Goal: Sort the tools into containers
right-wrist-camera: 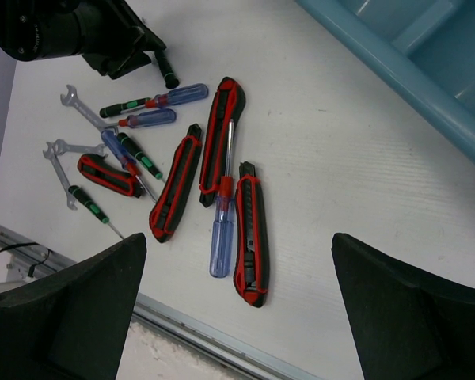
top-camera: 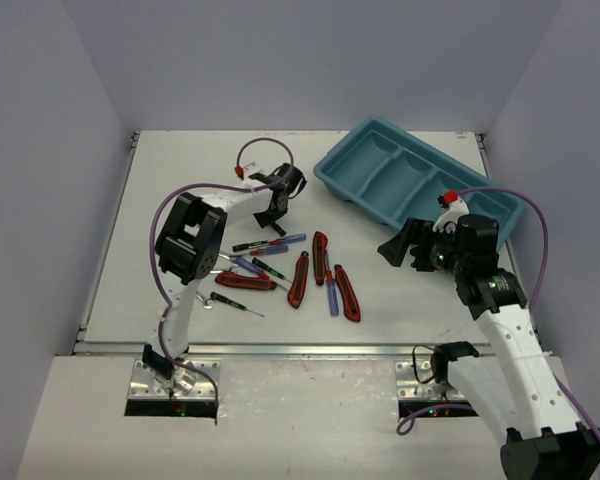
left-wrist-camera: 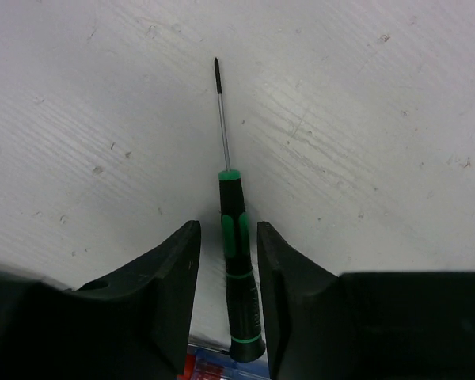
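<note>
My left gripper (left-wrist-camera: 228, 229) (top-camera: 274, 218) is down on the table behind the pile, its jaws narrowed on either side of a thin black-and-green screwdriver (left-wrist-camera: 237, 269). White table shows between the left finger and the handle. The shaft points away from the wrist. My right gripper (right-wrist-camera: 237, 237) (top-camera: 395, 248) hangs wide open above the table between the tools and the teal tray (top-camera: 332, 172) (right-wrist-camera: 396, 63). Below it lie a blue-and-red screwdriver (right-wrist-camera: 222, 229) (top-camera: 331, 296) and red-and-black utility knives (right-wrist-camera: 252, 233) (right-wrist-camera: 222, 138) (top-camera: 299, 278).
More tools lie in a loose pile at table centre: another knife (right-wrist-camera: 109, 174), blue-handled screwdrivers (right-wrist-camera: 178, 96), green ones (right-wrist-camera: 89, 203) (top-camera: 238, 303), and silver wrenches (right-wrist-camera: 79, 107) (right-wrist-camera: 59, 162). The table's front rail (right-wrist-camera: 222, 336) runs well away from the right gripper.
</note>
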### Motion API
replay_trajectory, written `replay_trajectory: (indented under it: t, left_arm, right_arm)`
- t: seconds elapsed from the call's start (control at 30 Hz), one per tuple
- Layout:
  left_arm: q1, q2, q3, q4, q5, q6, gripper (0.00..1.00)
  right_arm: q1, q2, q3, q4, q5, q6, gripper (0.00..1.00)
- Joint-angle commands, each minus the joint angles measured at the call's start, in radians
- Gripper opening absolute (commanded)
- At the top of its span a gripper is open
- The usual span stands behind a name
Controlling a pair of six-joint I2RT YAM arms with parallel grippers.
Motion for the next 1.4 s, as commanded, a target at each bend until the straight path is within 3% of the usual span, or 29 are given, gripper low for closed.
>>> replay_trajectory:
  t: [0.0, 0.2, 0.37, 0.67, 0.87, 1.03, 1.17, 1.37]
  left_arm:
    - [-0.002, 0.016, 0.001, 0.055, 0.009, -0.006, 0.22]
    - [0.005, -0.003, -0.013, 0.123, 0.067, 0.016, 0.0]
    - [0.01, -0.068, -0.045, 0.158, 0.046, 0.004, 0.0]
    - [0.004, -0.508, -0.413, 0.528, 0.036, 0.066, 0.0]
    - [-0.002, -0.685, -0.605, 0.798, 0.304, 0.176, 0.0]
    - [-0.04, -0.829, -0.799, 1.096, 0.645, 0.178, 0.0]
    - [-0.126, -0.906, -0.863, 1.204, 0.711, 0.161, 0.0]
    - [-0.188, -0.954, -0.928, 1.271, 0.723, 0.119, 0.0]
  right_arm:
    - [-0.001, -0.018, -0.002, 0.039, -0.012, -0.011, 0.99]
    - [-0.001, -0.012, -0.003, 0.043, -0.028, -0.014, 0.99]
    - [-0.001, -0.008, 0.001, 0.044, -0.043, -0.012, 0.99]
    - [-0.002, 0.029, -0.002, 0.103, -0.155, -0.005, 0.99]
    - [0.001, 0.077, -0.007, 0.25, -0.363, 0.053, 0.99]
    - [0.159, 0.238, 0.049, 0.416, -0.411, 0.111, 0.99]
    - [0.319, 0.362, 0.092, 0.558, -0.319, 0.15, 0.91]
    - [0.429, 0.472, 0.109, 0.674, -0.227, 0.189, 0.67]
